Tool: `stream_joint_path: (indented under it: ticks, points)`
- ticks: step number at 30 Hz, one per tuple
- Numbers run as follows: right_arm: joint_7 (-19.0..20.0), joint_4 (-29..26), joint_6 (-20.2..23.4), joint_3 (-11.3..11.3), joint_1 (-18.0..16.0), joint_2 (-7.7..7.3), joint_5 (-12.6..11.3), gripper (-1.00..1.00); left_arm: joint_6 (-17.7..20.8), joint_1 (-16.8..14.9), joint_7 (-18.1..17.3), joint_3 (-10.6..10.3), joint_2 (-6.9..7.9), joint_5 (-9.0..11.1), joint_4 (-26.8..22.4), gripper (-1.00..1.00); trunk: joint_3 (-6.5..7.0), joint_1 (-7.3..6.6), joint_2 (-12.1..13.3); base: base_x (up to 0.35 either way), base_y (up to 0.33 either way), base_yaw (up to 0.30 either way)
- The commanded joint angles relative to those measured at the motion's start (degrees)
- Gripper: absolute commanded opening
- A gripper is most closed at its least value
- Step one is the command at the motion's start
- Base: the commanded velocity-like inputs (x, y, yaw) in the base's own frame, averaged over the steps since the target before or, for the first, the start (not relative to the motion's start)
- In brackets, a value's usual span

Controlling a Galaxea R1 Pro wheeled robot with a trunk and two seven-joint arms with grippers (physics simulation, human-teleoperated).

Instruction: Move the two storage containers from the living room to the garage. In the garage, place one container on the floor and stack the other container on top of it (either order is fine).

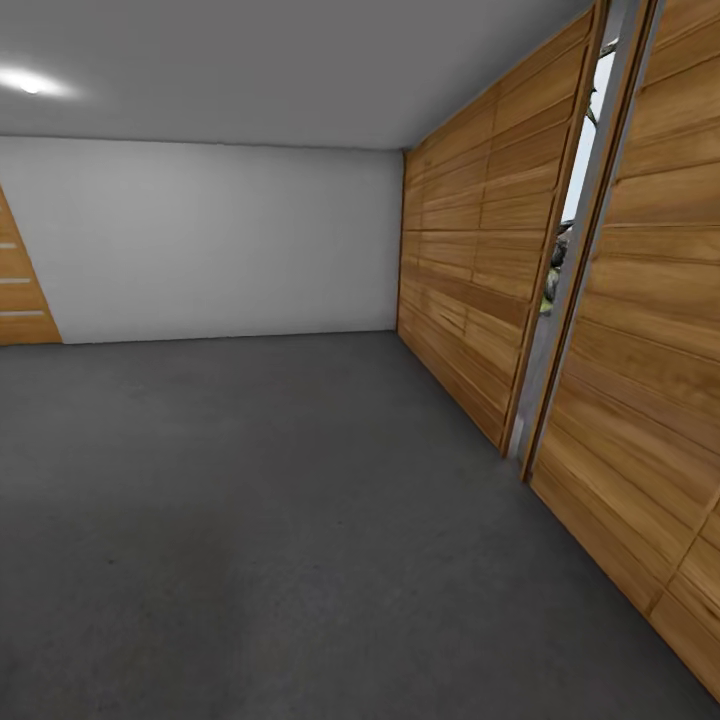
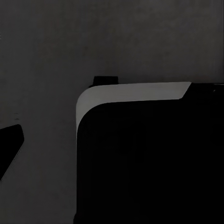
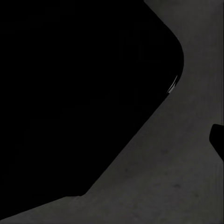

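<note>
Head view: garage with dark grey floor (image 1: 260, 520), pale wall (image 1: 220, 240), wood-plank doors (image 1: 480, 270). Wrist views: floor and black robot body (image 2: 149, 163). Pincer state: cannot tell. Containers' position relative to either pincer: cannot tell.

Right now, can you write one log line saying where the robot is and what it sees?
place: garage | floor: dark grey | doors: wood plank, on the right | wall: pale grey, ahead | containers: none seen | grippers: state unclear

The head camera looks forward and slightly down across the garage floor (image 1: 260, 520) toward a pale back wall (image 1: 220, 240), with plank doors (image 1: 480, 260) on its right. Both wrist cameras point down, close to that same grey floor (image 2: 42, 56) (image 3: 186, 177), past the robot's dark body (image 2: 149, 163).
</note>
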Motion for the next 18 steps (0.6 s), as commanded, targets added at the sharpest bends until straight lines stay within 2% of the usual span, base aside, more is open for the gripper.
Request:
stream_joint_path:
  ticks: [1,18]
  points:
    - [-0.01,0.02,-0.16,0.09,-0.02,0.0,-0.01,1.0,-0.14,-0.01,-0.06,0.05,0.0,0.1,0.0,1.0,-0.05,0.03,-0.02,0.321,0.0,0.0]
    - [-0.01,0.04,-0.18,0.09,-0.02,-0.05,0.01,1.0,-0.15,-0.01,-0.06,0.16,0.03,0.19,0.87,1.0,-0.05,0.03,-0.02,0.321,0.0,0.0]
